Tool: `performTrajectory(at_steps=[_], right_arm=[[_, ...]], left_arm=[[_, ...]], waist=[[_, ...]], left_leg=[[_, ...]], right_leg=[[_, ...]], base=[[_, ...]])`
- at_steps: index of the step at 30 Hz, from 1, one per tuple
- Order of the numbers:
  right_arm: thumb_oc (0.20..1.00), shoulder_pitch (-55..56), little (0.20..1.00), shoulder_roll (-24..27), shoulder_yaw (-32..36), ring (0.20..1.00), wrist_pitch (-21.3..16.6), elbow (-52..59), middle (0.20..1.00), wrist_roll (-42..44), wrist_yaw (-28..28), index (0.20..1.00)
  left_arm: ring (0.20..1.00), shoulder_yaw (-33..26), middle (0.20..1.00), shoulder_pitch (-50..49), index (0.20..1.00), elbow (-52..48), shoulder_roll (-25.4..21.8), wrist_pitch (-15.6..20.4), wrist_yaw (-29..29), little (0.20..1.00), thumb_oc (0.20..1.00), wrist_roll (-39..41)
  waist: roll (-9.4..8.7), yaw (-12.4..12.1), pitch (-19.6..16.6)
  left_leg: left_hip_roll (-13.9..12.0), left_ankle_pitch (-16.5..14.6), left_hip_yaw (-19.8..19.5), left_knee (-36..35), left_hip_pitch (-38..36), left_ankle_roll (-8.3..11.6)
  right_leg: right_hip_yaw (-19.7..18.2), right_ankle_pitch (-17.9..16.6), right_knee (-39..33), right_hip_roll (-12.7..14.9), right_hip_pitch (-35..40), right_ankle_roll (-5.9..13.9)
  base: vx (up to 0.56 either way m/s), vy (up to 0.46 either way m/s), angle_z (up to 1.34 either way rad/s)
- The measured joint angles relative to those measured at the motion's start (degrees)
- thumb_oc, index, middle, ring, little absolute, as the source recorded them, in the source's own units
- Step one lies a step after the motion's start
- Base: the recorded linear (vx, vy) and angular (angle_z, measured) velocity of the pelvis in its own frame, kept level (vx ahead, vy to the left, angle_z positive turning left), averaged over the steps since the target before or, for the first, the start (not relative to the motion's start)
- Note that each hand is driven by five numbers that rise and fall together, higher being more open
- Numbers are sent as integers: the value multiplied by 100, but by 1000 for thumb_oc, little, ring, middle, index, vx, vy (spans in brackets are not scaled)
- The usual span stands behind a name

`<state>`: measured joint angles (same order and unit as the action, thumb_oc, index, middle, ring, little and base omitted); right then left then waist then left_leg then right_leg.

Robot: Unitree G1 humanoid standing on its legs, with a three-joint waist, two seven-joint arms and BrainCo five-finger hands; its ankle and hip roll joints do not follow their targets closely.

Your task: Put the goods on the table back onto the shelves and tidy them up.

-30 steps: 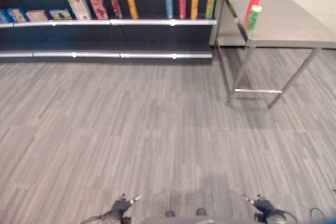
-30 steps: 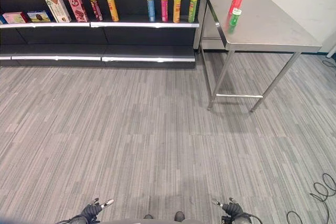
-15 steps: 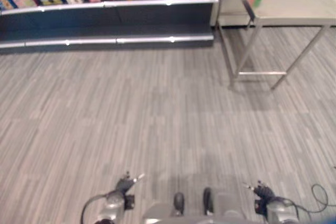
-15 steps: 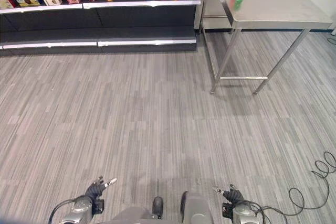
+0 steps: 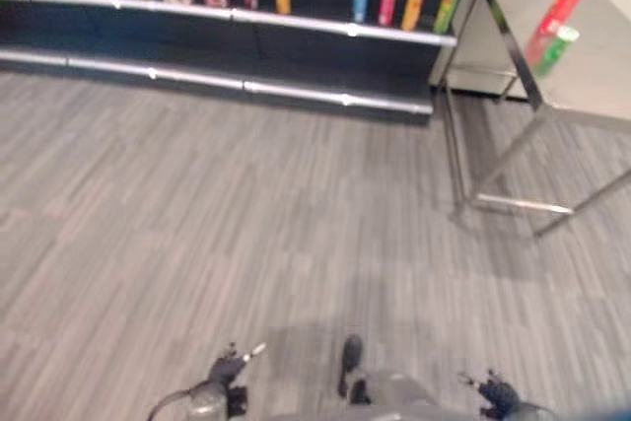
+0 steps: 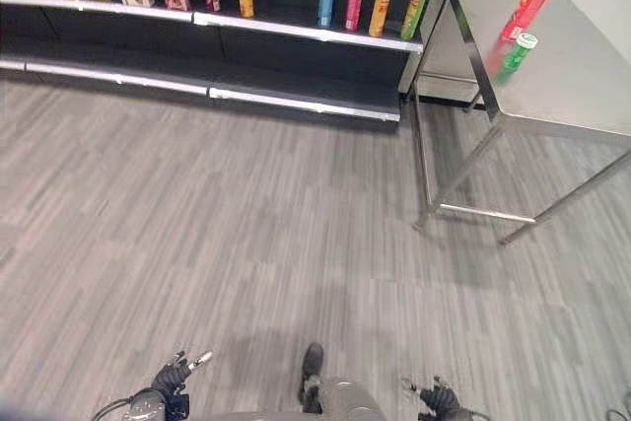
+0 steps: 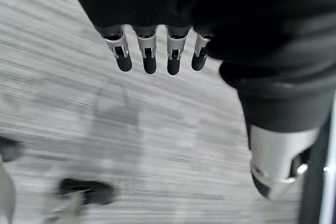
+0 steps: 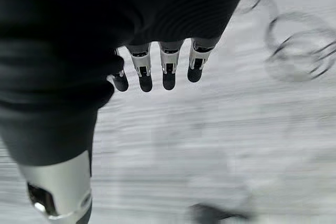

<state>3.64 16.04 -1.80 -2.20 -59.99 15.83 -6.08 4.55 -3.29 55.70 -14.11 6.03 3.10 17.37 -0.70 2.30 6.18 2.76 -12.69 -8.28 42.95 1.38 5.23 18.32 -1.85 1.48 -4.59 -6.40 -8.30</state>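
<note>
Grey plank floor (image 6: 246,224) spreads below me; upper right, a tall red tube (image 6: 529,2) and what looks like a short green can (image 6: 513,52) stand on the steel table (image 6: 582,86). My left hand (image 7: 152,51) and right hand (image 8: 157,66) hang relaxed, holding nothing.

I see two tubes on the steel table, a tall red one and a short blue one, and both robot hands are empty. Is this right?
Not quite: the short tube beside the tall red tube is green, as the right eye view shows. The rest holds: both stand on the steel table, and the left robot hand and right robot hand are empty.
</note>
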Motion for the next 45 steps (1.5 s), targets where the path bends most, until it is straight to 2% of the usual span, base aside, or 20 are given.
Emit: performTrajectory(at_steps=[3, 6, 8, 11, 13, 15, 17, 19, 20, 21, 23, 25, 26, 28, 30, 32, 35, 41, 43, 45], right_arm=[[1000, -381, 1000, -169, -5, 1000, -48, -426, 1000, 127, -31, 1000], [1000, -515, 1000, -107, -4, 1000, -35, -473, 1000, 176, -67, 1000], [1000, -358, 1000, 136, -161, 1000, 71, -536, 1000, 163, -61, 1000], [1000, -328, 1000, 314, -142, 1000, 76, -746, 1000, 86, -95, 1000], [1000, -291, 1000, 345, -148, 1000, 69, -784, 1000, -4, -113, 1000], [1000, -248, 1000, 194, -115, 1000, 75, -788, 1000, -11, -107, 1000], [1000, -278, 1000, 40, 69, 1000, 62, -868, 1000, -122, -110, 1000], [1000, -348, 1000, -32, -9, 1000, 79, -823, 1000, -145, -85, 1000], [1000, -326, 1000, -25, 40, 1000, 153, -419, 1000, -201, -51, 1000], [1000, -235, 1000, -47, 41, 1000, 140, -329, 1000, -220, -61, 1000], [1000, -49, 1000, -55, 25, 1000, 194, -375, 1000, -221, -67, 1000], [1000, -137, 1000, -277, 71, 1000, 176, -504, 1000, -235, -64, 1000], [1000, -194, 1000, -330, 56, 1000, 139, -521, 1000, -234, -60, 1000], [1000, -164, 1000, -317, 14, 1000, 188, -396, 1000, -240, -53, 1000], [1000, -105, 1000, -264, -2, 1000, 128, -14, 1000, -242, -65, 1000], [1000, -44, 1000, -231, 10, 1000, 155, 66, 1000, -244, -71, 1000], [1000, 102, 1000, -176, 41, 1000, 191, -155, 1000, -244, -114, 1000], [1000, 37, 1000, 31, 28, 1000, 163, -359, 1000, -245, -109, 1000], [1000, 73, 1000, 93, 51, 1000, 170, -699, 1000, -244, -103, 1000], [1000, 132, 1000, 197, 59, 1000, 169, -699, 1000, -242, -100, 1000]], left_arm=[[1000, -3, 1000, 120, 1000, -68, -333, 7, 3, 1000, 1000, 0], [1000, 61, 1000, 163, 1000, -44, -341, -16, -12, 1000, 1000, -7], [1000, 264, 1000, 307, 1000, 11, -269, 41, -45, 1000, 1000, -57], [1000, 266, 1000, 213, 1000, 154, -179, 5, -53, 1000, 1000, -145], [1000, 238, 1000, 79, 1000, 281, -180, 5, -43, 1000, 1000, -268], [1000, 235, 1000, 182, 1000, 276, -276, 24, -32, 1000, 1000, -282], [1000, 228, 1000, 368, 1000, 353, -240, 22, -50, 1000, 1000, -283], [1000, 307, 1000, 630, 1000, 402, -280, 23, -34, 1000, 1000, -282], [1000, 333, 1000, 707, 1000, 360, -340, 34, -33, 1000, 1000, -283], [1000, 323, 1000, 723, 1000, 380, -344, 41, -39, 1000, 1000, -282], [1000, 346, 1000, 734, 1000, 252, -338, 151, -54, 1000, 1000, -283], [1000, 389, 1000, 553, 1000, 68, -575, 134, -15, 1000, 1000, -284], [1000, 435, 1000, 412, 1000, 19, -727, 133, -14, 1000, 1000, -286], [1000, 342, 1000, 151, 1000, 158, -714, -28, 43, 1000, 1000, -281], [1000, 310, 1000, -119, 1000, 98, -586, -42, 43, 1000, 1000, -284], [1000, 194, 1000, 73, 1000, 24, -492, -31, 43, 1000, 1000, -283], [1000, 234, 1000, 205, 1000, -513, -493, 24, -4, 1000, 1000, -285], [1000, 482, 1000, 331, 1000, -1004, -525, 34, -53, 1000, 1000, -504], [1000, 513, 1000, 276, 1000, -1006, -538, 23, -101, 1000, 1000, -513], [1000, 572, 1000, 177, 1000, -998, -503, 29, -114, 1000, 1000, -513]], waist=[[-450, -195, 27], [-593, -177, 238], [-329, -153, 379], [130, -303, 441], [308, -382, 395], [2, -360, 406], [-131, -384, 375], [-93, -367, 330], [29, -388, 507], [51, -303, 487], [94, -269, 446], [-212, -327, 385], [-247, -435, 400], [-220, -548, 402], [-122, -462, 366], [-287, -308, 396], [-538, -144, 413], [-115, -90, 434], [-59, -69, 344], [6, -111, 257]], left_leg=[[-747, 334, 437, 1114, 1255, -305], [-643, 341, 396, -630, 1583, -256], [-343, 738, 325, -3573, 1609, -124], [56, 1279, -331, -4716, 1625, -127], [78, 1499, -334, -4290, 1609, -109], [210, 1614, -114, -4166, 1495, -69], [360, 1957, -22, -4215, 1134, -548], [452, 1925, 346, -4386, 679, -595], [376, 1864, 545, -4002, 638, -879], [464, 1866, 539, -3914, 562, -1221], [588, 1633, 597, -4028, 345, -1262], [730, 1189, 655, -3653, 387, -850], [555, 798, 531, -2241, 786, -1392], [509, 321, 493, -2543, 326, -1179], [330, 478, 656, -3184, 45, -1040], [294, 526, 1040, -3658, -152, -715], [598, 724, 1056, -3898, -483, -923], [499, 610, 768, -4360, -1114, -979], [516, 432, 728, -3659, -1381, -682], [504, 417, 844, -2840, -1229, -546]], right_leg=[[-380, 362, -110, 10, 663, -25], [-818, 458, -315, 231, 1172, 181], [-911, 686, -646, 349, 1657, 602], [-1486, 1022, -639, 438, 2110, 792], [-1948, 1302, -632, 444, 2411, 1020], [-2068, 1452, -320, 715, 2306, 1154], [-2271, 1312, 255, 991, 2220, 1292], [-2429, 1067, 1692, 1188, 1552, 1462], [-2342, 1014, 3990, 1225, 417, 1617], [-2326, 1085, 4307, 1265, 179, 1582], [-2135, 1003, 4085, 1464, -185, 1358], [-1220, 529, 2837, 2030, -555, 1107], [-1119, 350, 2510, 2110, -768, 1483], [-1106, 310, 2421, 2073, -943, 1690], [15, 344, 1417, 1553, -990, 1806], [455, 191, 356, 938, -1029, 1805], [467, -9, 299, 879, -1061, 1533], [498, -123, 514, 601, -577, 1056], [576, -114, 49, 461, 37, 366], [416, -4, -267, 381, 446, 184]], base=[[463, -31, -51], [453, 207, -67], [577, 277, -42], [355, 189, -102], [314, 233, -116], [374, 364, -75], [428, 504, -133], [393, 523, -152], [118, 202, -80], [255, 357, -43], [248, 243, 19], [198, 88, -10], [245, 46, -59], [308, 55, -81], [300, 76, -79], [274, 11, -6], [245, -20, 30], [323, -52, 14], [325, -58, 27], [242, -69, -8]])
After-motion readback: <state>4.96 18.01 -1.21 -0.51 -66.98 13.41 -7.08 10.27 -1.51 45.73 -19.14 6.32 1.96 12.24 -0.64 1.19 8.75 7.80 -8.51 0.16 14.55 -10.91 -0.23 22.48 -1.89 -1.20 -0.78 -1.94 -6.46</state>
